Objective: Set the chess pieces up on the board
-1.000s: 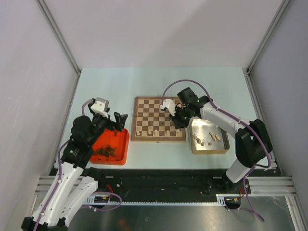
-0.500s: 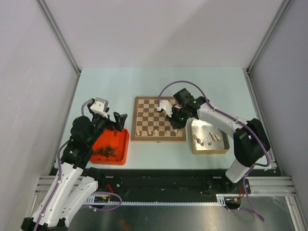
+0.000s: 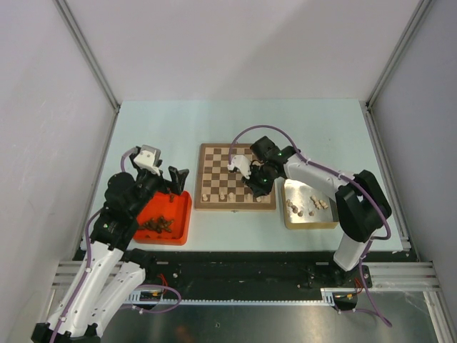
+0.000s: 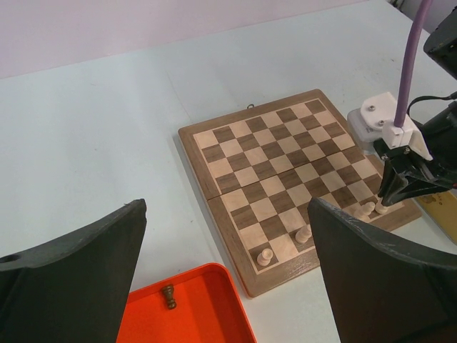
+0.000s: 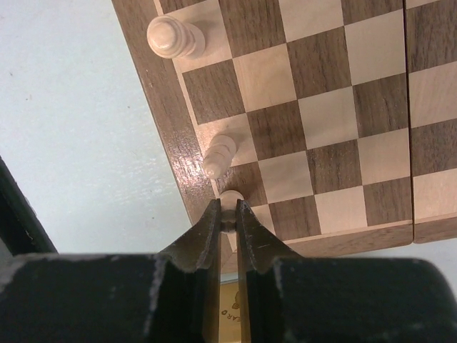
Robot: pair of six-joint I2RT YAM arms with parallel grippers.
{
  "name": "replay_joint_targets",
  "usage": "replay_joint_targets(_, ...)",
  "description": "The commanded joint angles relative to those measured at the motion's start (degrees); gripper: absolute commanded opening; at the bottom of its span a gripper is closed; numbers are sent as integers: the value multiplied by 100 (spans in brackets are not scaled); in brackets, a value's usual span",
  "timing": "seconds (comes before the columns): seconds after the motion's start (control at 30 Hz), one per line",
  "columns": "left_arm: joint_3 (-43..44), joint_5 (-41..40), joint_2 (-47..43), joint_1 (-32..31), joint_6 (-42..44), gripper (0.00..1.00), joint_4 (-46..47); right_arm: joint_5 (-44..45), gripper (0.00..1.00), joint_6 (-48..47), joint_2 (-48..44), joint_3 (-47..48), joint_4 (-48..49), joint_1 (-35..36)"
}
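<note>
The board lies mid-table, and my right gripper hangs low over its near right part. It is shut on a pale chess piece, whose round head shows between the fingertips above a dark square by the rim. Four more pale pieces stand along that same edge row of the board. The left wrist view shows the board with pale pieces on its near row. My left gripper hangs open over the red tray's far corner, holding nothing.
A red tray left of the board holds several dark pieces; one dark piece shows in the left wrist view. A gold tin right of the board holds several pale pieces.
My right gripper has carried the pale piece leftward and slightly nearer along the board's near right part. The left arm has not moved.
</note>
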Motion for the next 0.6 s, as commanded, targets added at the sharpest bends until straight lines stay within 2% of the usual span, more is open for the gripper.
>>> replay_joint_targets(0.0, 2, -22, -28, -6, 204, 100, 128, 76, 9, 79, 56, 200, 130, 46)
replay_joint_targets(0.57, -7, -31, -1, 2, 204, 100, 128, 164, 15, 220, 82, 200, 349, 63)
